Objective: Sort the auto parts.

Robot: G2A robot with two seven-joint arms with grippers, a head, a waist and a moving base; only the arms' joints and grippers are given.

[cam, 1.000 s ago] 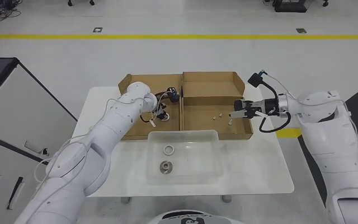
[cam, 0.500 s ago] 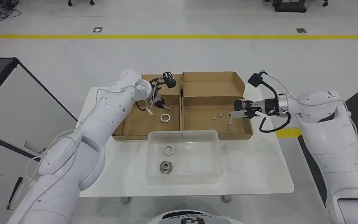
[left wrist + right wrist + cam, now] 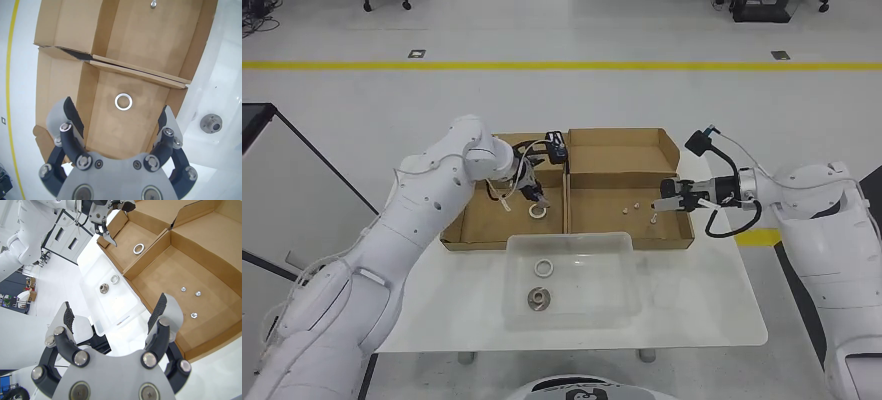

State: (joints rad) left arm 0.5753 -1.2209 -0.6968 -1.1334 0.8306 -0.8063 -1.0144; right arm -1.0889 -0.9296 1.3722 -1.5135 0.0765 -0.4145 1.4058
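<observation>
A silver ring (image 3: 123, 101) lies flat on the floor of the left cardboard box (image 3: 482, 225). My left gripper (image 3: 118, 111) hangs open just above it, holding nothing; from above, the ring (image 3: 538, 211) lies just beside that gripper (image 3: 525, 190). In the right cardboard box (image 3: 602, 215) lie three small bolts (image 3: 193, 315). My right gripper (image 3: 115, 308) stands open and holds nothing at that box's right edge (image 3: 659, 204). In front of the boxes, a clear plastic bin (image 3: 612, 290) holds a white ring (image 3: 543, 267) and a grey flanged hub (image 3: 538, 296).
The two boxes stand side by side at the back of the white table (image 3: 712, 300), their lids folded back. The bin touches their front walls. Bare tabletop lies left and right of the bin.
My left arm swung its elbow back and to the left, and its gripper rose off the ring, which now lies free in the left box. The right arm has not moved.
</observation>
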